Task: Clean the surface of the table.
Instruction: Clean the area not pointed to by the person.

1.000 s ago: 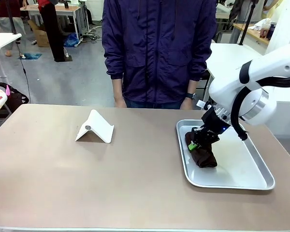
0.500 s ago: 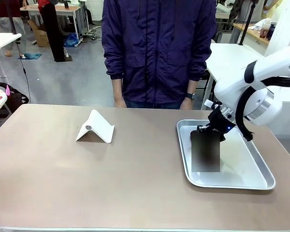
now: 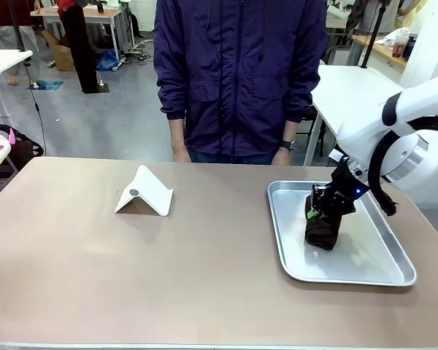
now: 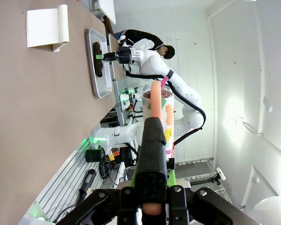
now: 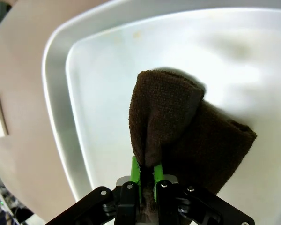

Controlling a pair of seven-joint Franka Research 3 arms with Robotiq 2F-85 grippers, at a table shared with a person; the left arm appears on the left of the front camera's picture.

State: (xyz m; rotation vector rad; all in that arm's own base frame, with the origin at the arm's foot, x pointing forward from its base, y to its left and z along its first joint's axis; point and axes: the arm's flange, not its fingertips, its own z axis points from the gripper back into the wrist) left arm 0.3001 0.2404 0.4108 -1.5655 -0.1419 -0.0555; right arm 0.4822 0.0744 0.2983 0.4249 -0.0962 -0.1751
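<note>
The near strip of the table (image 3: 168, 306) is being shown bare, with no smear or crumb to be made out on its brownish-tan top; whether any of it has been wiped cannot be told. In the left wrist view the left gripper (image 4: 152, 123) is being held clear of the tabletop, its jaws being pressed on a black stick-like thing with an orange end.

Farther in, on the right half, a metal tray (image 3: 394, 275) is being borne by the table. Over it a brown cloth (image 3: 323, 232) is being pinched at its upper fold by the right gripper (image 3: 320, 214), with the green pads (image 5: 135, 171) being squeezed narrowly onto the fabric. The cloth is being hung in a bunch over the tray floor; its lower end is being rested on the metal.

From this the task is being judged as under way: the cloth is being moved across the tray, yet no part of the tabletop is being touched by it. Carrying it out over the tray rim and sweeping it across the top are being left to do.

Farther off, on the left half, a white folded stand (image 3: 144, 193) is being carried by the surface, and wiping there is likely to be hampered unless it is moved or worked around. At the far edge a person (image 3: 241, 87) is being seen standing, taking no part.
</note>
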